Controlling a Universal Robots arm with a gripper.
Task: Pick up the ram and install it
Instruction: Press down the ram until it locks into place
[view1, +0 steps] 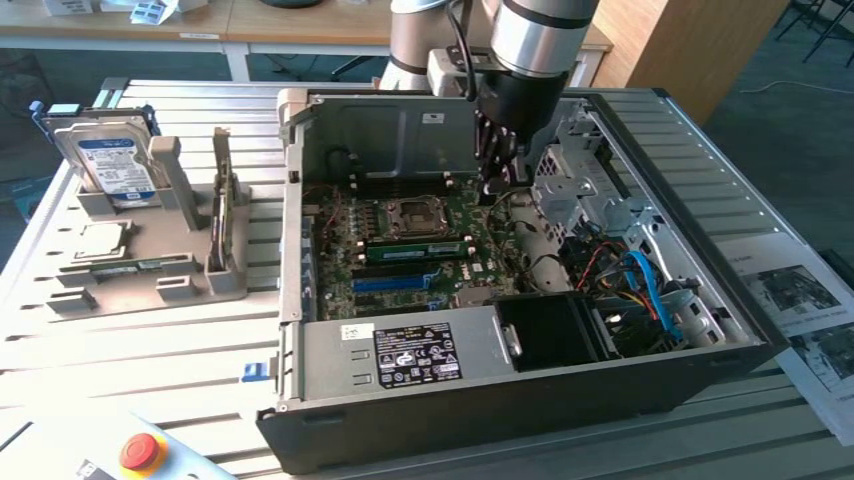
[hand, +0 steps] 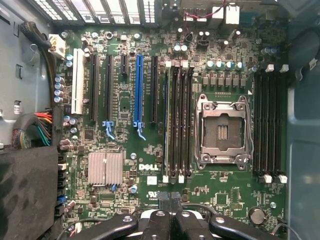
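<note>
From the exterior view we see a slatted metal table (view1: 160, 340) with an open black computer case (view1: 534, 405) lying on it. Behind it are wooden desks and a grey-blue carpeted floor. Printed sheets (view1: 801, 300) lie at the exterior view's right, and a red stop button (view1: 140, 450) sits near the front edge. The arm reaches down into the case, and the gripper (view1: 491, 185) hangs just above the motherboard (view1: 340, 225), near the processor socket (view1: 407, 213). One ram (view1: 414, 249) stands seated in a slot just beside that socket. At the exterior view's left, a grey holder (view1: 187, 250) carries a hard drive (view1: 114, 160), a square processor chip (view1: 100, 240) and a second ram stick (view1: 134, 267) lying flat.

From the wrist view we look straight down on the green motherboard (hand: 225, 192), with the empty processor socket (hand: 221, 131), a blue slot (hand: 138, 87), a silver heat sink (hand: 105, 168) and banks of black memory slots (hand: 178, 120) on either side of the socket. We cannot tell here which slot holds the ram. The gripper (hand: 170, 207) has its fingers pressed together with nothing between them.
</note>
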